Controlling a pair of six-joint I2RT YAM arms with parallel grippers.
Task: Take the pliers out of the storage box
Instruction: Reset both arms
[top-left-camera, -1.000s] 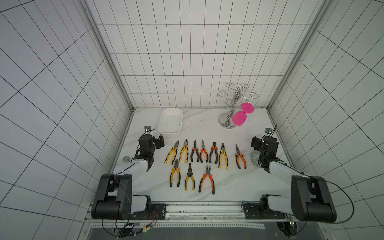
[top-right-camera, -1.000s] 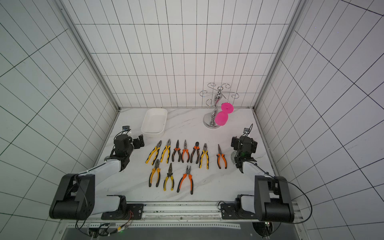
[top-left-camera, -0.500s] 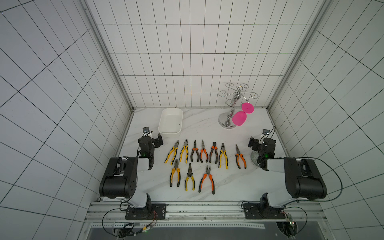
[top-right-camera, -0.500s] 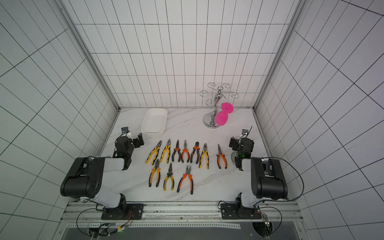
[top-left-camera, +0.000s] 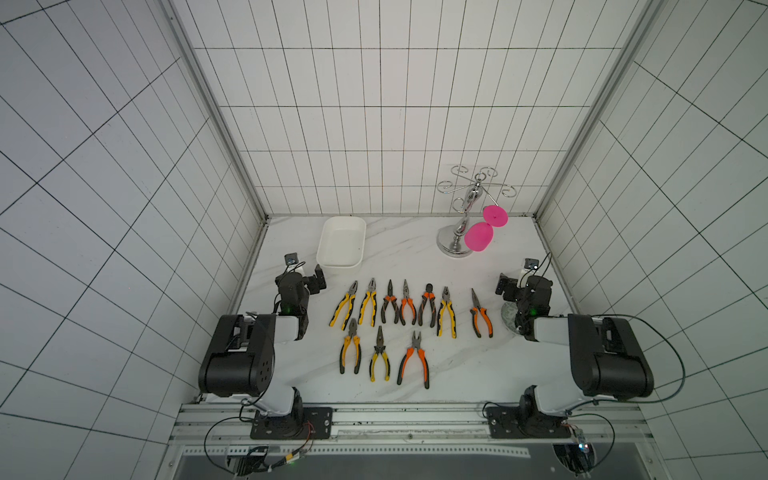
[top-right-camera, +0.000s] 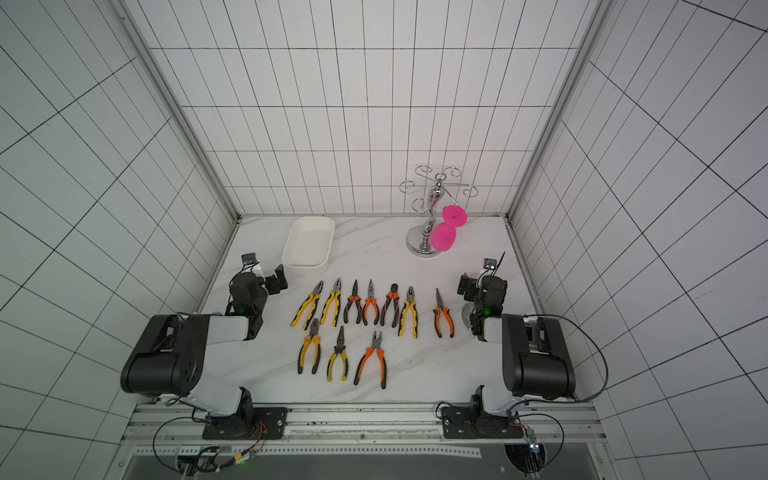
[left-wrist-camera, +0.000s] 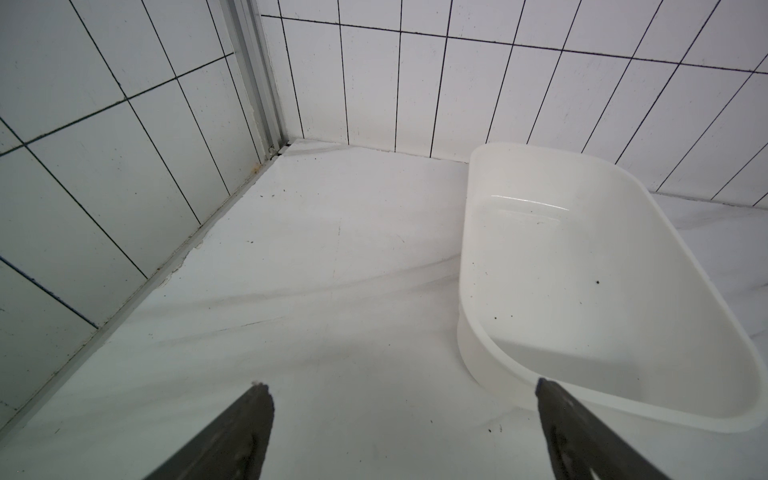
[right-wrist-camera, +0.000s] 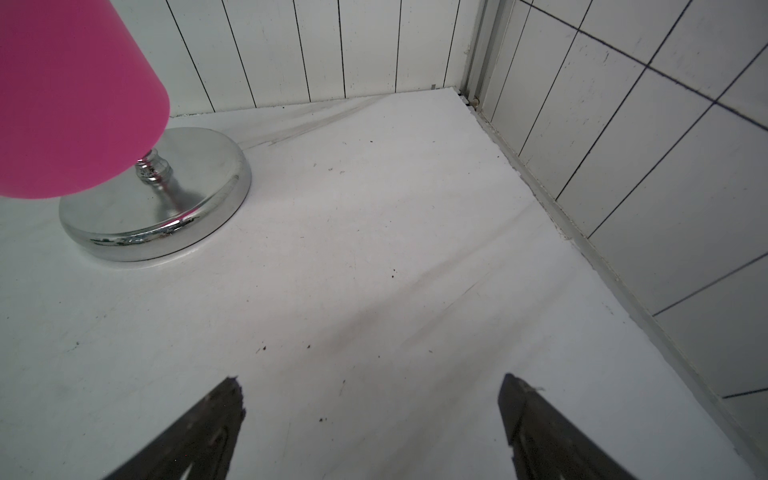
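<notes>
A white tiled back wall (top-left-camera: 382, 104) with dark grout lines fills the upper middle of both top views. Matching side walls (top-left-camera: 83, 208) slant along the left and right frame edges. Grey metal corner posts (top-left-camera: 212, 108) run down to the desk (top-left-camera: 415, 257), white marble with faint grey veins, at lower centre. Light falls soft and even. In the wrist views, small dark specks (right-wrist-camera: 392, 272) dot the marble.

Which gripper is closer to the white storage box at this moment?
Left. The left gripper sits just beside the near corner of the storage box; the right gripper is across the table, beyond the pliers.
</notes>
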